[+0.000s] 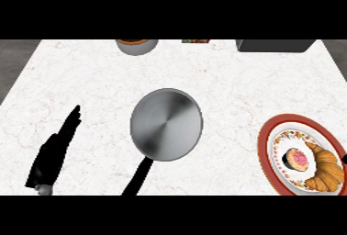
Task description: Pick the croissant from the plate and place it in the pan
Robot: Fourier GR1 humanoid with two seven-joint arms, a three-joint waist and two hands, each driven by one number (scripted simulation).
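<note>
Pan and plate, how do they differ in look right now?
The pan is plain grey metal with a long black handle; the plate has a red rim and a flowered band, no handle. The pan holds nothing; the plate carries the croissant and a pink-topped pastry. The pan sits mid-counter, the plate at the right edge. Both are round.

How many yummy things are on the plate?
2: a croissant along the right side of the plate, and a pink-topped round pastry just left of it. The picture's edge may hide more.

Marble counter (81, 78) under pan (166, 124), plate (271, 133).
</note>
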